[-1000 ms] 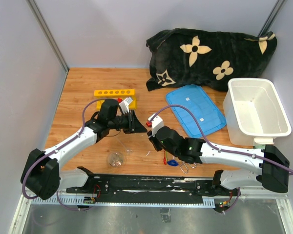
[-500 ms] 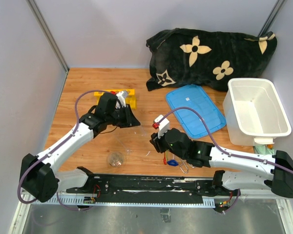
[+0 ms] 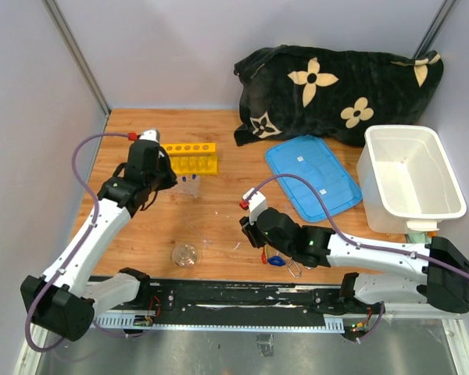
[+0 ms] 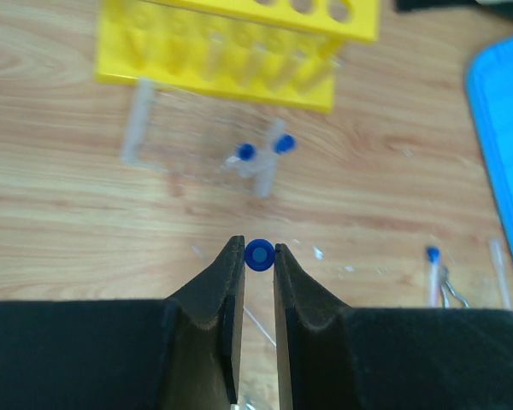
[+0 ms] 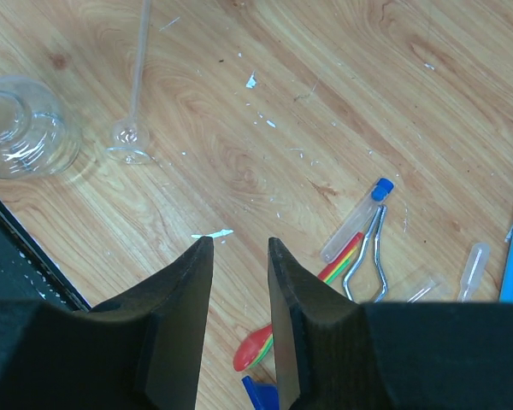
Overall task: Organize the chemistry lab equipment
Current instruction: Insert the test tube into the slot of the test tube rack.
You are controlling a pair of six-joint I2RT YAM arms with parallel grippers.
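My right jaws are nearly still, open and empty; my left jaws are gripping the blue-capped test tube [image 4: 259, 254], now swinging it over the table [image 4: 60, 213] to the yellow rack [image 4: 113, 53] for slotting.

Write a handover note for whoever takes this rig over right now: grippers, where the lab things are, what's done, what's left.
Left gripper: shut on a blue-capped clear test tube, held above the wooden table, short of the yellow holed tube rack.
Right gripper: open, empty, over bare wood.
Two more blue-capped tubes stand in a clear rack in front of the yellow rack. Another capped tube, metal tongs and red-handled spatula lie together by the right gripper; small round glass flask to its left.
Done: one tube picked up. Left: rack it and the loose tubes, then sort the rest.
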